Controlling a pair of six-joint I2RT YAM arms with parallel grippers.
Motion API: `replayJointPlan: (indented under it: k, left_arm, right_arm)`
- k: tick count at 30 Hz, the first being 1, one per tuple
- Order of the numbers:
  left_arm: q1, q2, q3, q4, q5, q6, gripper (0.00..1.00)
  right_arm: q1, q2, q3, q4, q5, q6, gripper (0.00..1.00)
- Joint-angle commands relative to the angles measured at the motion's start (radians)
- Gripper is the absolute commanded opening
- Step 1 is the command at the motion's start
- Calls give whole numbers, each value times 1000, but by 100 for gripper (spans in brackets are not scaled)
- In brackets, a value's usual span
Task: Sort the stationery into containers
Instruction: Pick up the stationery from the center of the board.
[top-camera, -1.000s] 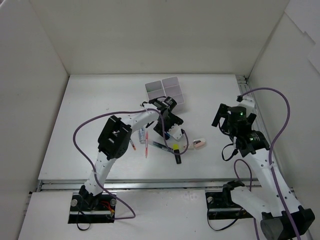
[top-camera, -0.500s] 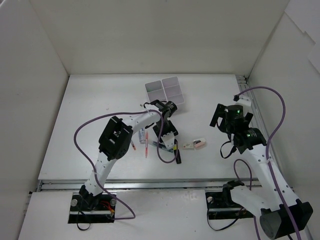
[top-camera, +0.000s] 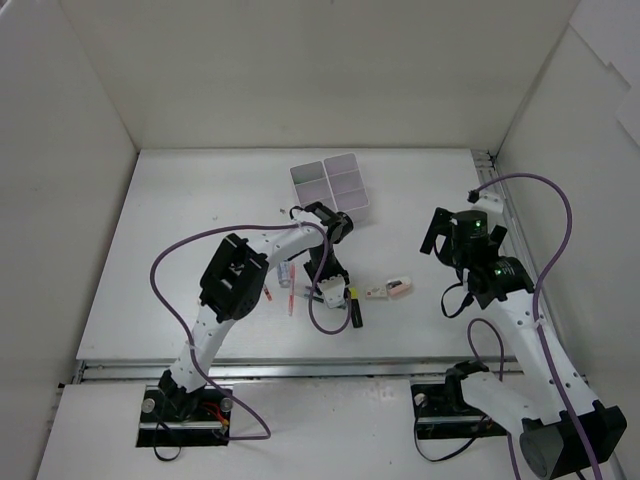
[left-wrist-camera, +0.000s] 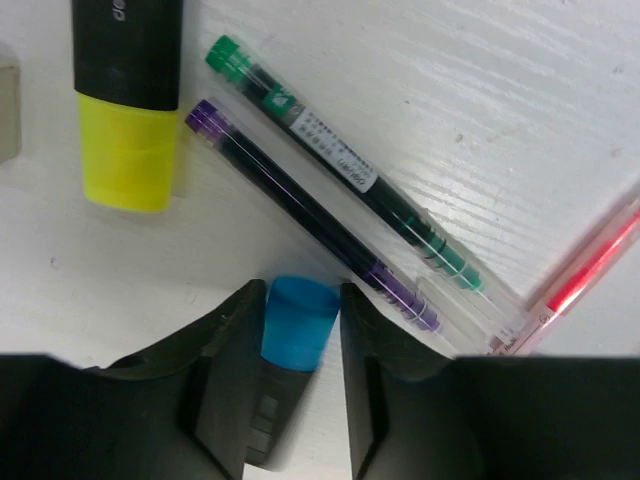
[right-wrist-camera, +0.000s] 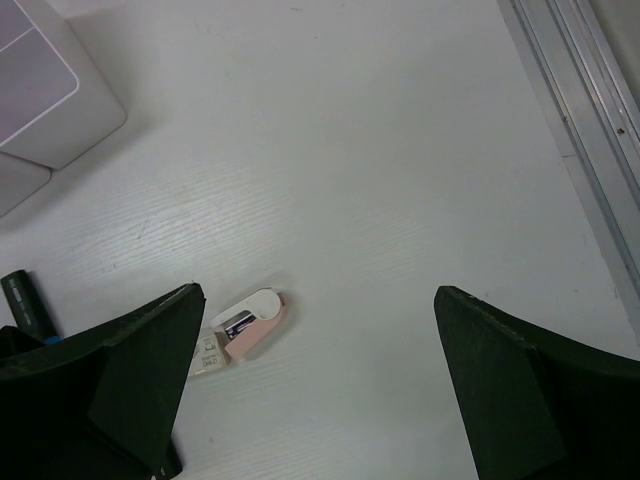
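Between the fingers of my left gripper (left-wrist-camera: 300, 300) lies a black highlighter with a blue cap (left-wrist-camera: 297, 320), flat on the table; both jaws press its sides. Just beyond lie a yellow-capped highlighter (left-wrist-camera: 130, 150), a green pen (left-wrist-camera: 340, 170), a purple pen (left-wrist-camera: 310, 215) and a red pen (left-wrist-camera: 590, 275). From above, the left gripper (top-camera: 330, 292) sits low over this cluster, near the yellow cap (top-camera: 350, 295). The white containers (top-camera: 335, 185) stand behind it. My right gripper (right-wrist-camera: 318, 291) hangs open above a pink and white eraser (right-wrist-camera: 250, 322).
A small beige eraser (right-wrist-camera: 210, 352) touches the pink one. A corner of the containers (right-wrist-camera: 50, 90) shows at the right wrist view's top left. A metal rail (right-wrist-camera: 590, 130) runs along the table's right edge. White walls enclose the table on three sides.
My left gripper has moved toward the table's near edge, down onto the cluster, and its jaws have narrowed around the blue-capped highlighter. The right arm shifted slightly, then held still.
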Motion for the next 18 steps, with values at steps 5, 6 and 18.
replayJointPlan:
  k: [5, 6, 18]
  left_arm:
    - [-7, 6, 8, 101, 152, -86, 18]
    - [-7, 3, 13, 124, 159, -110, 17]
    - [51, -52, 177, 408, 358, -547, 0]
  right_arm:
    - [-8, -28, 25, 43, 4, 0, 98]
    - [-9, -31, 22, 43, 5, 0, 98]
    - [-8, -58, 12, 44, 14, -4, 98]
